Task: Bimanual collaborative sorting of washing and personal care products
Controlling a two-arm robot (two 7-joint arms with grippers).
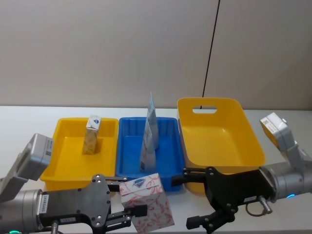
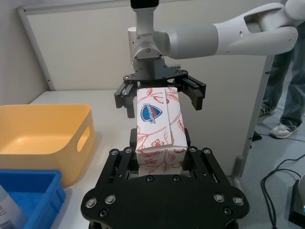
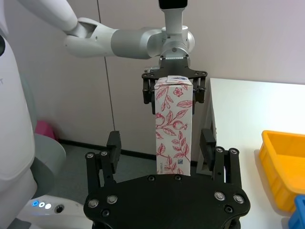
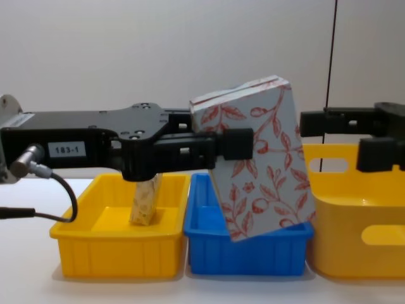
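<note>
The left pincer (image 1: 132,197) is clamping a large white pack with red leaf-vine print (image 1: 148,204) at the near edge of the desk (image 1: 24,122), in front of the blue tray (image 1: 168,146). The right pincer (image 1: 191,197) is hanging just beside it, its fingers spread.

The chest view is showing what the head view is not: the pack is off the desk and tilted, one lower corner dipping in front of the blue tray's rim. The left wrist view is showing a blue shield logo on the pack. The right wrist view is showing the pack's far end lying between the spread fingers with a gap on each side.

In the chest view the left pincer is covering the top of the small cream carton (image 1: 91,134), and the pack is covering the middle of the blue tray. The head view's lower edge is just below the pack's bottom.

The carton is standing in the small yellow tray (image 1: 68,146), the pale blue-white pouch (image 1: 150,134) upright in the blue tray. A large yellow tray (image 1: 219,139) is sitting flat at the right.
</note>
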